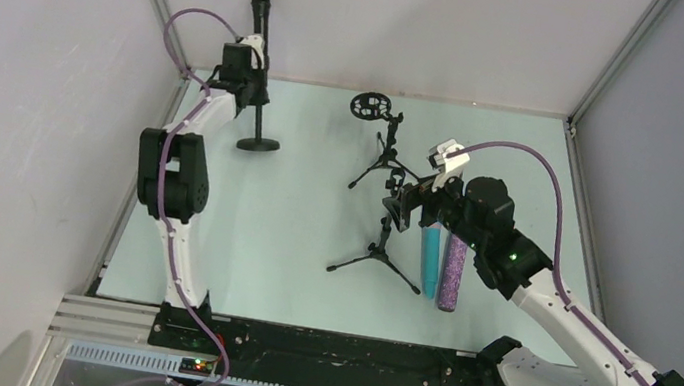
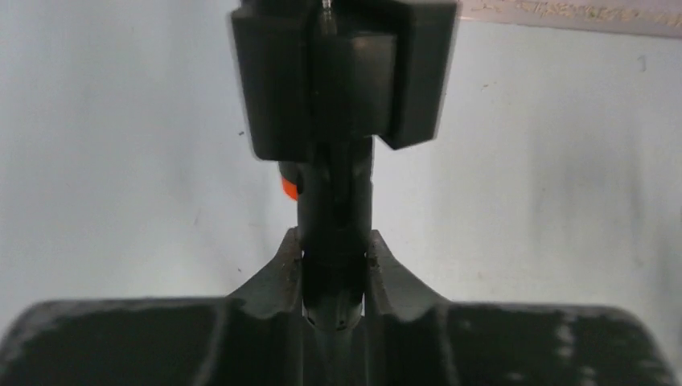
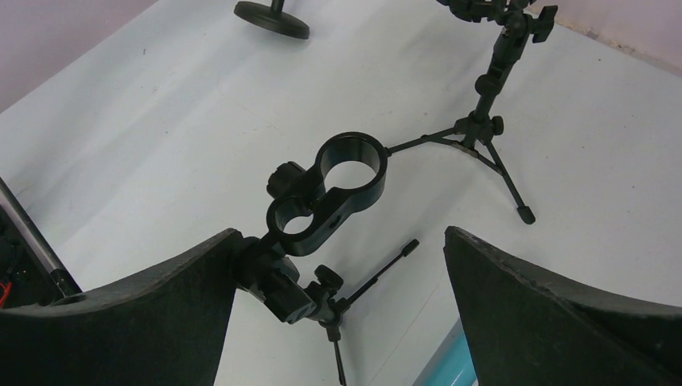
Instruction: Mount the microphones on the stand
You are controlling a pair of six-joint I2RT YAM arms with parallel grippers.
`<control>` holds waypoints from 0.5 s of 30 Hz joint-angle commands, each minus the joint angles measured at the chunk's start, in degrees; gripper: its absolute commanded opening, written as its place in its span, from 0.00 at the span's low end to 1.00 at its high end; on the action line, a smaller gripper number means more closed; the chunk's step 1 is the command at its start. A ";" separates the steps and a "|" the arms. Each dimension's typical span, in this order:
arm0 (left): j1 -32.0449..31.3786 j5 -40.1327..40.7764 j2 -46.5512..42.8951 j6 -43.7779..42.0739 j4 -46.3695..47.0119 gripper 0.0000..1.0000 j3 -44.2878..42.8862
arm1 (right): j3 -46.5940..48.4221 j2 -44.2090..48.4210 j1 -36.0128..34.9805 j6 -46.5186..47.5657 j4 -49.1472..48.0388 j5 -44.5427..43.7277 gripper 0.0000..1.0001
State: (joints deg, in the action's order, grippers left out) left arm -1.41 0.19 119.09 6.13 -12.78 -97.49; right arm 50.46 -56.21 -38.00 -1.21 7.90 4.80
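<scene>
The black microphone (image 1: 260, 15) stands upright in the clip of the round-base stand (image 1: 257, 144) at the back left. My left gripper (image 1: 245, 66) is shut on it. In the left wrist view both fingers (image 2: 283, 265) press the sides of the black microphone's (image 2: 336, 217) lower body, under the clip (image 2: 346, 80). An orange patch (image 2: 288, 186) shows at its side. The cyan microphone (image 1: 430, 256) and the glittery purple microphone (image 1: 453, 271) lie side by side under my right arm. My right gripper (image 1: 414, 203) hangs open over the tripod stand's double-ring clip (image 3: 338, 189), holding nothing.
A second tripod stand with a ring mount (image 1: 367, 108) stands at the back centre, also seen as tripod legs (image 3: 490, 137) in the right wrist view. The near tripod's legs (image 1: 374, 258) spread over the table's middle. Walls close in the left, back and right sides.
</scene>
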 commanded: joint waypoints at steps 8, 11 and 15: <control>1.08 -10.10 -3.22 -2.78 -0.03 0.00 -0.80 | 0.06 0.51 0.50 0.95 -1.44 -0.98 0.99; 1.06 -11.75 -5.92 -3.64 1.94 0.00 1.10 | 0.08 0.41 0.52 0.95 -1.30 -1.18 0.99; 1.06 -13.01 -11.87 -2.38 13.75 0.00 9.48 | 0.01 0.42 0.47 1.02 -1.21 -1.19 0.99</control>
State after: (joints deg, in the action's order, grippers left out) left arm -0.27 -8.69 116.84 4.34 -11.07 -93.80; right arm 50.46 -56.23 -37.76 -1.02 7.90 4.73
